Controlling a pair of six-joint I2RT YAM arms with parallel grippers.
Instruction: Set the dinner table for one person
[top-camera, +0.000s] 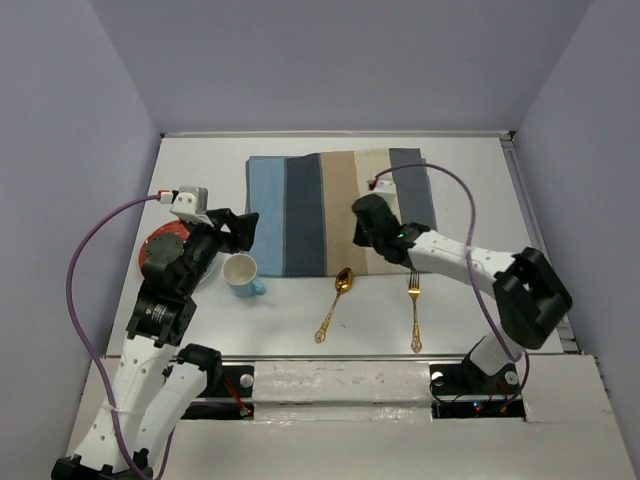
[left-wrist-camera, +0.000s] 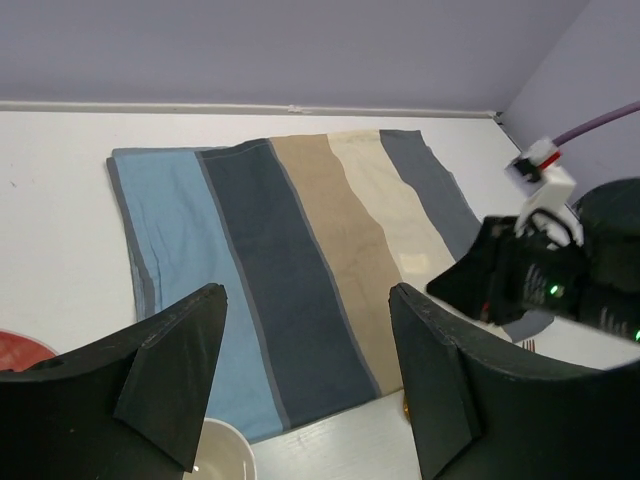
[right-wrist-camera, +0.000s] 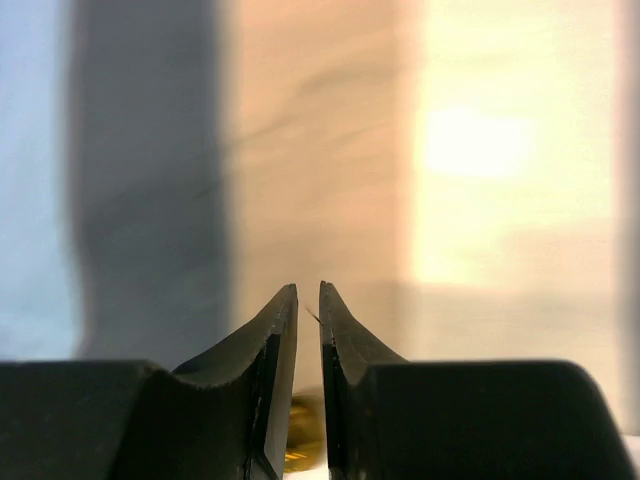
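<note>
From above, the large white rectangular bench (top-camera: 200, 330) carries a blue, grey and tan striped cloth placemat (top-camera: 300, 215) at far centre. The right hand (top-camera: 362, 232) sits low over the placemat's near edge, probably to straighten it. Left wrist: the left hand (left-wrist-camera: 307, 300) is spread wide and empty. Right wrist: the jaws are barely parted and grip nothing.

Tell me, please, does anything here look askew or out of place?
The spoon lies slanted, its bowl at the near edge of the placemat, while the fork beside it lies straight. The red plate sits left of the placemat, partly hidden under the left arm.
</note>
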